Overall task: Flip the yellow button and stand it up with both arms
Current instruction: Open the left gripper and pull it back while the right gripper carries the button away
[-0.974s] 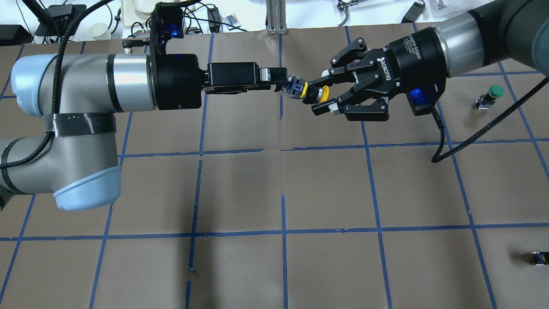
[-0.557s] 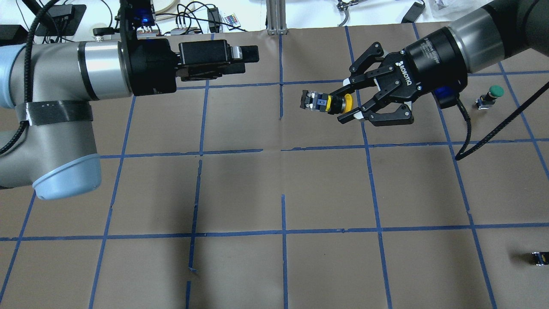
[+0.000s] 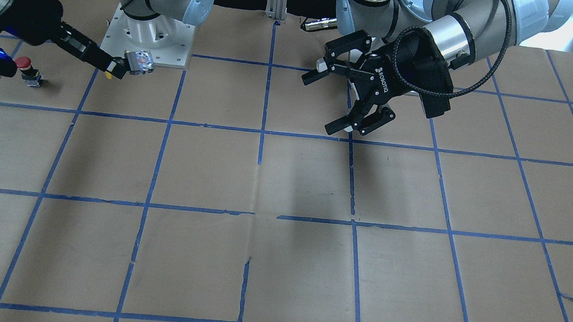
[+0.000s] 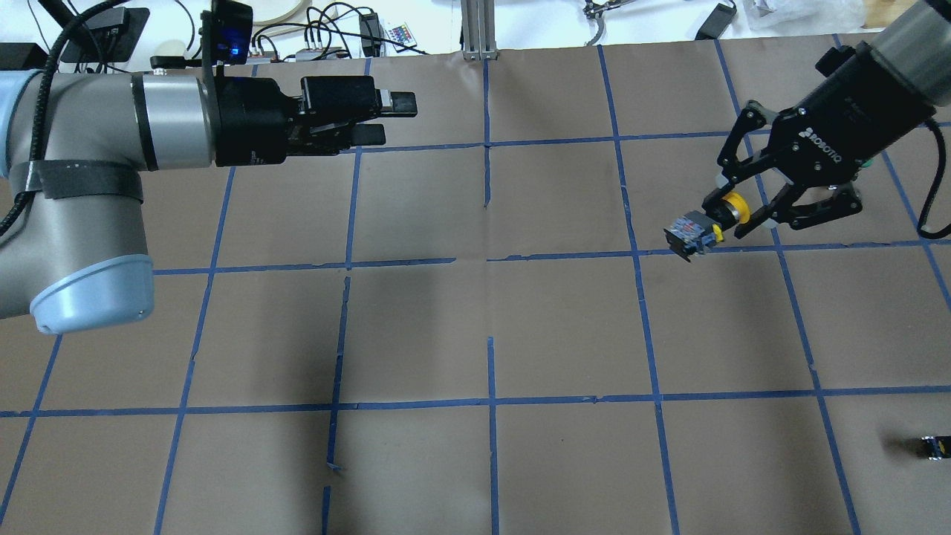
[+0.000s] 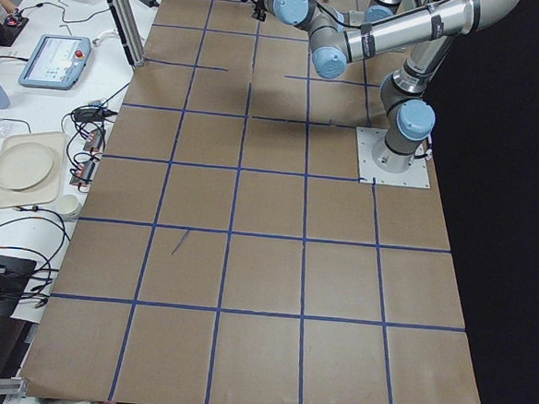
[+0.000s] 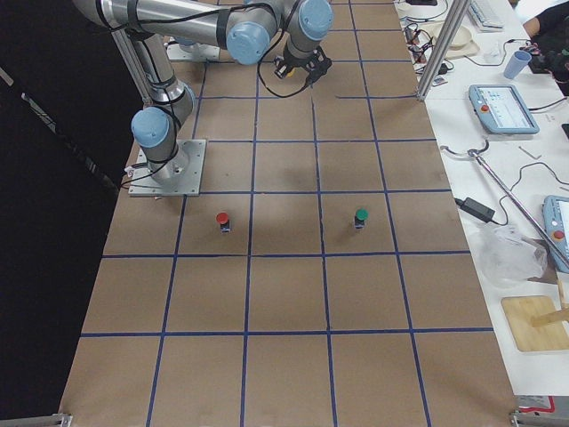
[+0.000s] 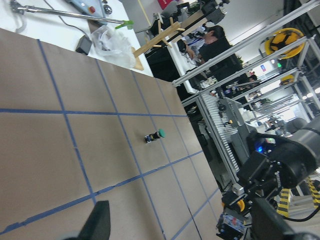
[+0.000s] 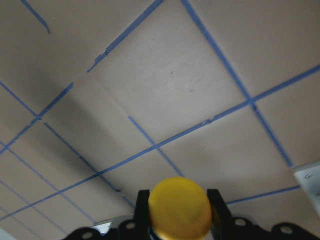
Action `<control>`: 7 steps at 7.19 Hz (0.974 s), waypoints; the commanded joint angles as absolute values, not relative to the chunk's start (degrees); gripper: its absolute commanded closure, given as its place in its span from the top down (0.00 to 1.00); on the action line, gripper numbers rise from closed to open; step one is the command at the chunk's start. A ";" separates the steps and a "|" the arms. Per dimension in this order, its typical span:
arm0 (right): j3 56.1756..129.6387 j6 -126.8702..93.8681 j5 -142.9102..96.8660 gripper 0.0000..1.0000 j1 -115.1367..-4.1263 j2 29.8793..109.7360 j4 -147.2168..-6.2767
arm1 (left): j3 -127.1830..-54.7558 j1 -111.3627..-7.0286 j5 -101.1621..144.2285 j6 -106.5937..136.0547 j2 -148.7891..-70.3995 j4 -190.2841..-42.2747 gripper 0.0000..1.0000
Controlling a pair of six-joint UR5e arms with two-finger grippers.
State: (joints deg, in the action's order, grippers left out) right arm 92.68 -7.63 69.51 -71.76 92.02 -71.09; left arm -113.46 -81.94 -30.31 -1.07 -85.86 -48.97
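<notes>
The yellow button (image 4: 695, 230) is held in my right gripper (image 4: 726, 215), which is shut around its neck just below the yellow cap (image 4: 735, 205). The black and metal body points outward and down, above the table at the right. In the front-facing view the right gripper (image 3: 118, 67) holds it at the left, body (image 3: 139, 61) outward. The right wrist view shows the cap (image 8: 180, 207) between the fingers (image 8: 216, 200). My left gripper (image 4: 397, 120) is open and empty at the far left, well apart; it also shows in the front-facing view (image 3: 319, 104).
A red-capped button (image 3: 24, 63) stands close behind the right gripper. A green-capped button (image 7: 155, 136) stands further out on the right. The red-capped button's black body shows at the top view's right edge. Cables and clutter lie beyond the far edge (image 4: 334, 30).
The left gripper let go of the button's body and drew back to the left. The right gripper carried the button to the right and tilted its body downward.
</notes>
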 commanded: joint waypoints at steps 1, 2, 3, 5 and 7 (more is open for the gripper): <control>93.25 19.20 80.47 0.01 -66.92 92.02 -79.23 | -104.82 -82.26 -40.56 -1.05 -86.57 -63.65 0.99; 93.34 30.82 82.94 0.01 -64.97 90.89 -83.45 | -99.63 -82.79 -46.35 -1.14 -87.70 -70.25 0.99; 93.34 39.90 86.27 0.00 -64.78 88.53 -89.33 | -96.10 -84.19 -52.84 -1.58 -87.80 -73.44 0.99; 93.43 54.08 88.07 0.00 -63.99 87.63 -95.52 | -90.47 -89.62 -67.09 -1.67 -88.24 -80.65 0.99; 99.27 69.09 87.63 0.00 -57.60 87.54 -106.27 | -89.91 -91.58 -74.24 -1.32 -88.07 -82.27 0.99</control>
State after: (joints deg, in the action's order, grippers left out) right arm 95.34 59.20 87.72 -61.36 87.64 -99.03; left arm -90.45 -90.33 -69.81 -1.58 -88.18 -81.14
